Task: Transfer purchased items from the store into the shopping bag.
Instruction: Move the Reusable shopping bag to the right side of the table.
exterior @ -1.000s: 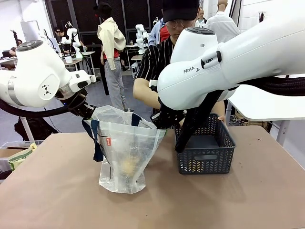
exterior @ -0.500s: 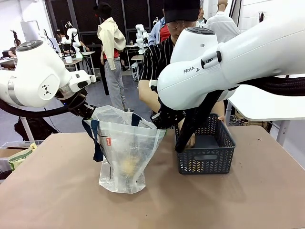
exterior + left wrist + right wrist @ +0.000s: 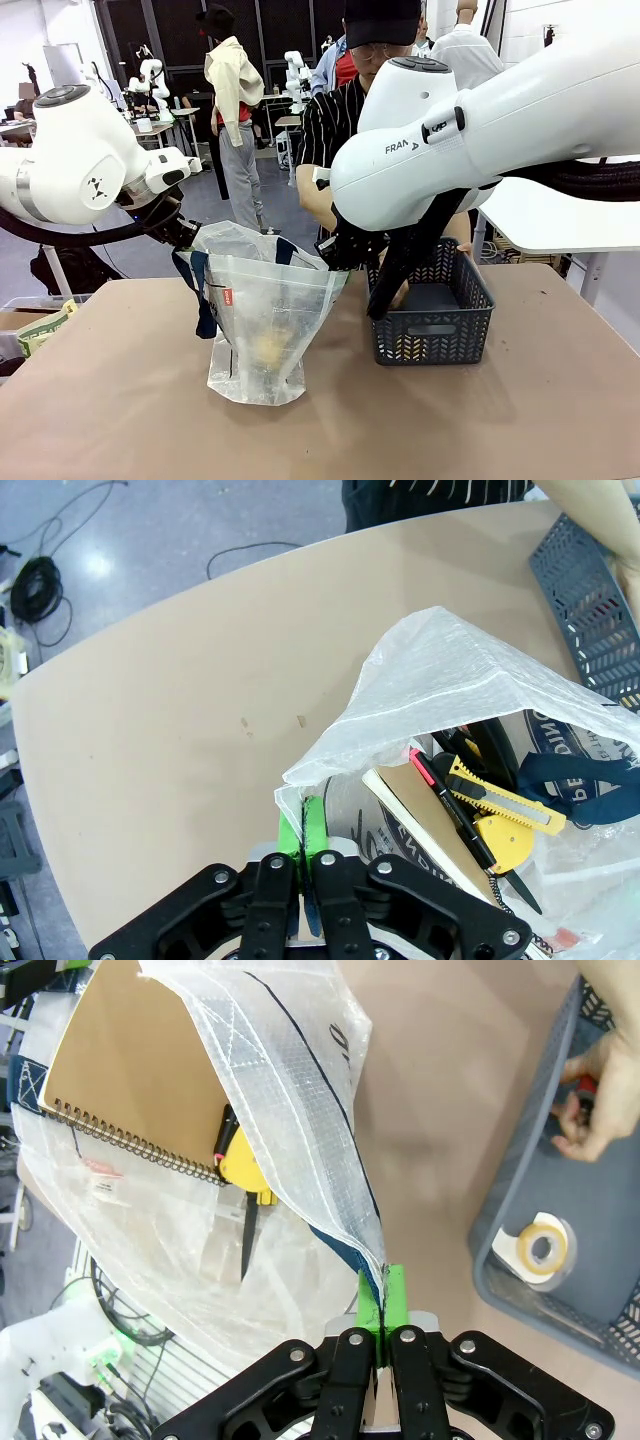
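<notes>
The shopping bag (image 3: 262, 315), translucent white with navy handles, stands on the table with its mouth held wide. My left gripper (image 3: 190, 240) is shut on its left rim, and the green pads (image 3: 308, 830) pinch the plastic. My right gripper (image 3: 336, 258) is shut on the opposite rim (image 3: 380, 1305). Inside the bag (image 3: 440, 680) lie purchased items: a tan spiral notebook (image 3: 140, 1090), a yellow utility knife (image 3: 500, 805) and a black pen (image 3: 450, 815). The person's hand (image 3: 605, 1100) is down in the basket, holding something small and red.
A dark grey mesh basket (image 3: 430, 345) stands right of the bag, with a roll of tape (image 3: 545, 1248) on its floor. The person stands at the far edge behind it. The brown tabletop (image 3: 120, 400) lies bare in front of and left of the bag.
The person's arm has come down and the hand has reached into the basket. Both grippers and the bag have stayed where they were.
</notes>
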Available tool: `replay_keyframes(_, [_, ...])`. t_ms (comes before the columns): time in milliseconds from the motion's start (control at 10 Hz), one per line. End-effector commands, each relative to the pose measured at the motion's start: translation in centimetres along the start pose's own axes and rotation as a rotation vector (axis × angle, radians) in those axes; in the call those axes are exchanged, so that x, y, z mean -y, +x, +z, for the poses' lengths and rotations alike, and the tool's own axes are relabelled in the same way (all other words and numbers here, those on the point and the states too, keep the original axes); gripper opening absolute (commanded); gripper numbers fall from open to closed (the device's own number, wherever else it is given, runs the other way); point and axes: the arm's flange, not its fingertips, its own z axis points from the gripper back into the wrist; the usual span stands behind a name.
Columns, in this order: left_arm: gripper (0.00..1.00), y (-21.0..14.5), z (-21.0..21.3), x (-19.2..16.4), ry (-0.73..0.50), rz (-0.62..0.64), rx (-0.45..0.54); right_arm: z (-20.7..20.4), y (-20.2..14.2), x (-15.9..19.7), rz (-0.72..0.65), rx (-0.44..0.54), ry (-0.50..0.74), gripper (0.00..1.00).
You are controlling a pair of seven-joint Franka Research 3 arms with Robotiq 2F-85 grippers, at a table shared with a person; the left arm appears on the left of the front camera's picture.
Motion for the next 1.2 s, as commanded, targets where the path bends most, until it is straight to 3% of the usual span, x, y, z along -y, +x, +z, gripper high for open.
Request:
replay_keyframes(0, [0.00,-0.30,0.31,-0.28,0.007,0.015,0.002,0.03,0.01,0.09,-0.006,0.000,0.003,0.00])
replay_keyframes(1100, [0.00,-0.30,0.31,-0.28,0.007,0.015,0.002,0.03,0.01,0.09,-0.006,0.000,0.003,0.00])
